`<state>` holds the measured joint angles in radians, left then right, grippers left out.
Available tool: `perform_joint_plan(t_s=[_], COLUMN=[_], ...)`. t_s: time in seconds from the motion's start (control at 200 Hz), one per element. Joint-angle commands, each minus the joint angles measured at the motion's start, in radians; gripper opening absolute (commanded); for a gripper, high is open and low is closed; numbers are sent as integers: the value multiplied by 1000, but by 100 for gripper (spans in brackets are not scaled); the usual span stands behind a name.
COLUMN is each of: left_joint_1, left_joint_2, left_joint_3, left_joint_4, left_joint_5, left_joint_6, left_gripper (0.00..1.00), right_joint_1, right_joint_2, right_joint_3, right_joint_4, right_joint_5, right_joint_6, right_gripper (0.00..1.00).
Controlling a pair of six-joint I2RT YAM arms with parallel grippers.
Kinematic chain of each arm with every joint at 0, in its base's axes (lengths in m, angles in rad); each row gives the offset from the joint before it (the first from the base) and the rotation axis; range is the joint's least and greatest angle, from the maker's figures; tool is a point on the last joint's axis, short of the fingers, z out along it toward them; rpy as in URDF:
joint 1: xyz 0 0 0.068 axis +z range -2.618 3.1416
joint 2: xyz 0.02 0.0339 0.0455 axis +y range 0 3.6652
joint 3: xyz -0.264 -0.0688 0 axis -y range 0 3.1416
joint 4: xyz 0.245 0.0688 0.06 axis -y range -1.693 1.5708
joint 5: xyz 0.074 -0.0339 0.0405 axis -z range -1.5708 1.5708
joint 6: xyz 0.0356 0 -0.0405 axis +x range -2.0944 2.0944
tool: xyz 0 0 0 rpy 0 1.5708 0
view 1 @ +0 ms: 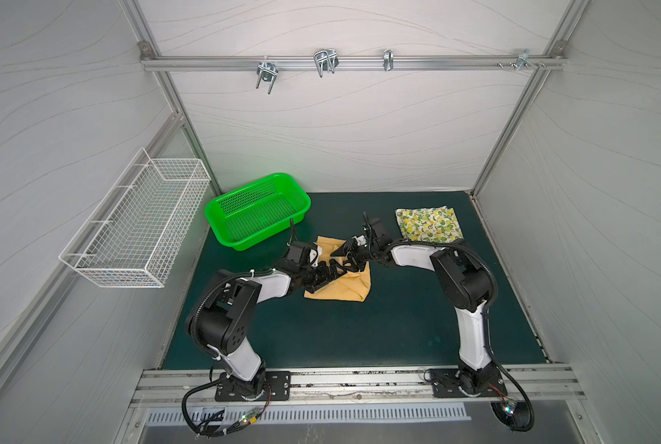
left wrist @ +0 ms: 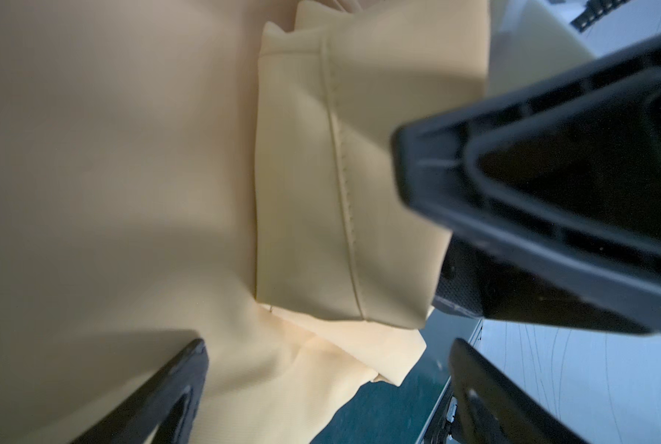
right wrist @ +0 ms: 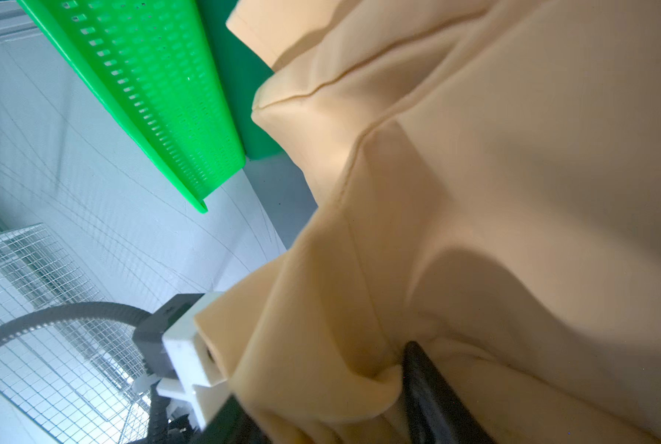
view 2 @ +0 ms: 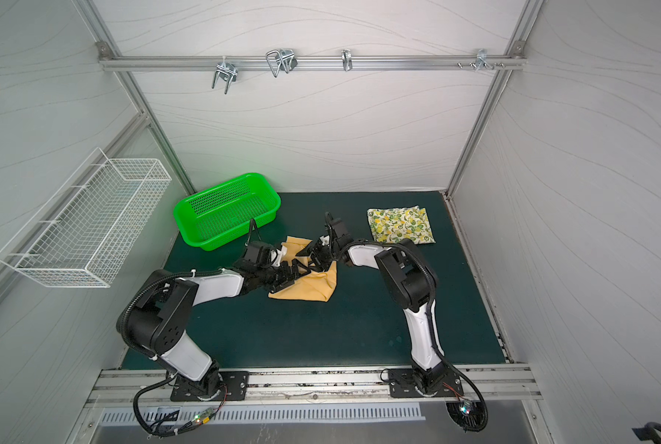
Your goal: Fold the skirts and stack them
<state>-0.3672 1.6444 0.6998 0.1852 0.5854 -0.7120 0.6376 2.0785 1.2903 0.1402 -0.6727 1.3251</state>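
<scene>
The mustard yellow skirt (view 1: 344, 288) (view 2: 309, 288) lies partly folded in the middle of the green mat. Both grippers meet above it. My left gripper (view 1: 329, 271) (left wrist: 329, 384) is open wide over the skirt's edge and holds nothing. My right gripper (view 1: 346, 257) (right wrist: 329, 399) faces it from the right. Its fingers stand apart, and a loose fold of the mustard cloth (right wrist: 513, 153) drapes between them. The lemon-print skirt (view 1: 429, 225) (view 2: 400, 225) lies folded flat at the back right, away from both grippers.
A green plastic basket (view 1: 252, 194) (right wrist: 148, 96) stands at the back left, close to the mustard skirt. A white wire basket (view 1: 136, 223) hangs on the left wall. Bare mat (view 1: 321, 338) stretches toward the front between the arm bases.
</scene>
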Motion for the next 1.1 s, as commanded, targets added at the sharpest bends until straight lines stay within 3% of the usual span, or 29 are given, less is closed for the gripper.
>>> perform_joint_plan(t_s=[0.0, 0.075, 0.08, 0.095, 0.12, 0.35, 0.52, 0.675, 1.096], left_joint_1=[2, 2, 2, 2, 2, 2, 2, 2, 2], left_joint_2=[2, -1, -2, -2, -4, -24, -30, -22, 5], left_joint_3=[-13, -15, -16, -16, -16, -22, -19, -16, -3], left_joint_4=[-19, -25, -26, -28, -31, -59, -73, -82, -100], left_joint_5=[-1, -4, -4, -5, -6, -20, -30, -38, -51], left_joint_6=[-8, -6, -6, -5, -2, 8, 13, 15, 20], left_gripper=[98, 98, 98, 98, 98, 98, 98, 98, 98], right_joint_1=[11, 9, 8, 8, 7, -26, -78, -99, -67], right_joint_2=[28, 32, 33, 34, 37, 16, -9, -28, -39], right_joint_3=[45, 111, 116, 131, 156, 312, 357, 348, 183], right_joint_4=[15, -17, -20, -25, -34, -181, -407, -598, -473], right_joint_5=[-14, -24, -25, -26, -31, -24, 16, 141, 144], right_joint_6=[44, 43, 42, 41, 42, -27, -238, -446, -448], right_gripper=[61, 67, 69, 94, 99, 99, 99, 99, 99])
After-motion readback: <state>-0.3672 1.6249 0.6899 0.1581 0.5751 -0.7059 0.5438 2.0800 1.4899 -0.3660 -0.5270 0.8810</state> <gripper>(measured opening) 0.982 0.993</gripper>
